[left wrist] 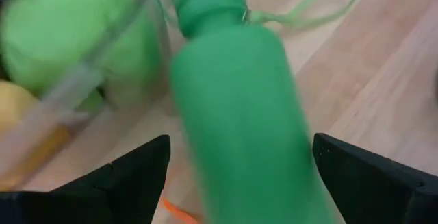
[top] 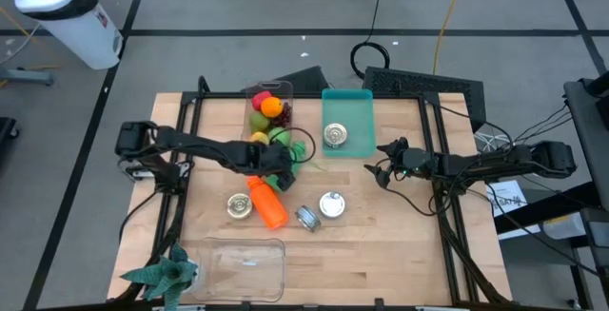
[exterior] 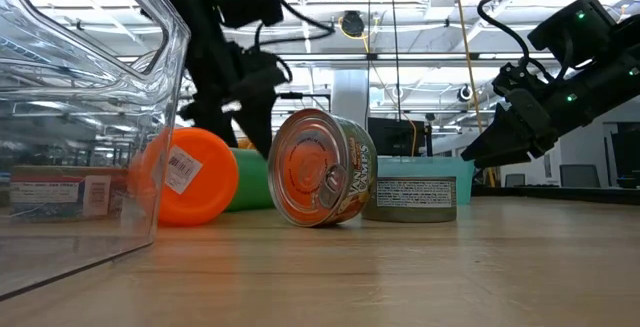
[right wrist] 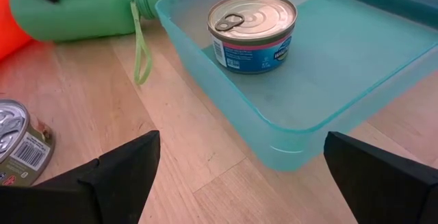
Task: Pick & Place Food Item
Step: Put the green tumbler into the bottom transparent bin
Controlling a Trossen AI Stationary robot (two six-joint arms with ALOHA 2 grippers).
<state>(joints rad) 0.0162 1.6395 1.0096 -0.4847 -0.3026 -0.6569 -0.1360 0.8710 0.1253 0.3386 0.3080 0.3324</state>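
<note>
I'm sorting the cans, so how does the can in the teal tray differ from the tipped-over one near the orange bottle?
The blue-labelled metal can stands upright inside the shallow teal plastic tray; the orange-labelled metal can lies on its side on the bare wooden table. The first shows its lid upward, the second sideways toward the low camera. Both are short, round, unopened pull-tab tins.

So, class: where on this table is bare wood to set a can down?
Bare wood lies between the teal tray and the clear bin, right of the tipped can. It is crowded around the green bottle, orange bottle and left gripper.
</note>
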